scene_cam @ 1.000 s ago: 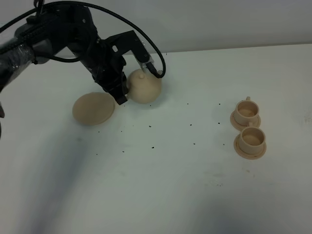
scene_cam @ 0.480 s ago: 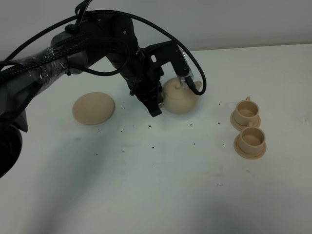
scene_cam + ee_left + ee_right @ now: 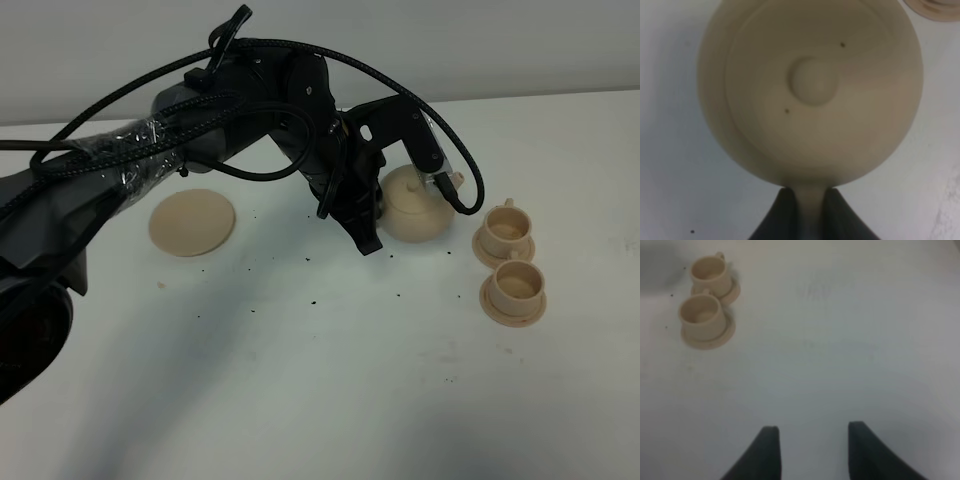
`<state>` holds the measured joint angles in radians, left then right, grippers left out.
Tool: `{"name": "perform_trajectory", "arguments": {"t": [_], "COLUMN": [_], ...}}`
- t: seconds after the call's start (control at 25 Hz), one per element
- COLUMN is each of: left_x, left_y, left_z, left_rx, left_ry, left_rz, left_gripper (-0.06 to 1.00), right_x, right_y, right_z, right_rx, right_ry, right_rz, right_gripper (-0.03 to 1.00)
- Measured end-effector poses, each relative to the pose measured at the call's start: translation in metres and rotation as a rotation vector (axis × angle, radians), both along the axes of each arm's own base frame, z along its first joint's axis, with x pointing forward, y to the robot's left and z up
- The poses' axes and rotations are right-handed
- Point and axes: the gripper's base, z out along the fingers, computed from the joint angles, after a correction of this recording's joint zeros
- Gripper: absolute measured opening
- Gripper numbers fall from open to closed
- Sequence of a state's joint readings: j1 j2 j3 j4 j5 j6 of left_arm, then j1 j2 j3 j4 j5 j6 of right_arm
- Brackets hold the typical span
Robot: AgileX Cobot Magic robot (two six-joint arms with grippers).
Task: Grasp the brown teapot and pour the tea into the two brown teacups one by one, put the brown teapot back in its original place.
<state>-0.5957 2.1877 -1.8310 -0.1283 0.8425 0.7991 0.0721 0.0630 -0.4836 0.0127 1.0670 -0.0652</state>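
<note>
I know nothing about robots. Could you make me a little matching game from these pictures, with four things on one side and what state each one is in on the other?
Things:
1. teapot
2. big saucer
3. cups
4. right gripper

States:
A. open, holding nothing
B. bare, nothing standing on it
C. gripped by its handle in the left gripper
D. each standing on a small saucer

Pairs: 1-C, 2-B, 3-D, 4-A
</note>
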Motion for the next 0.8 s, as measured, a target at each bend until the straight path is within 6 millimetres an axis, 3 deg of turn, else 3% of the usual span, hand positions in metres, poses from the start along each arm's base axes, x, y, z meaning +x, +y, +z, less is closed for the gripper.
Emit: {"name": "perform_trajectory", "arguments": {"t": [0.8], "left_x": [0.029], "left_y": [-0.034], "left_z": [-0.037], "left_rx": [0.104], "left_ry": [-0.177], "left_rz": [-0.037], "left_gripper": [0.12], "right_x": [0.0], "right_y": [0.0], "right_z": [0.0], "right_rx": [0.0], "right_ry": [0.0], "right_rz": [0.0], "right_gripper": [0.33]}}
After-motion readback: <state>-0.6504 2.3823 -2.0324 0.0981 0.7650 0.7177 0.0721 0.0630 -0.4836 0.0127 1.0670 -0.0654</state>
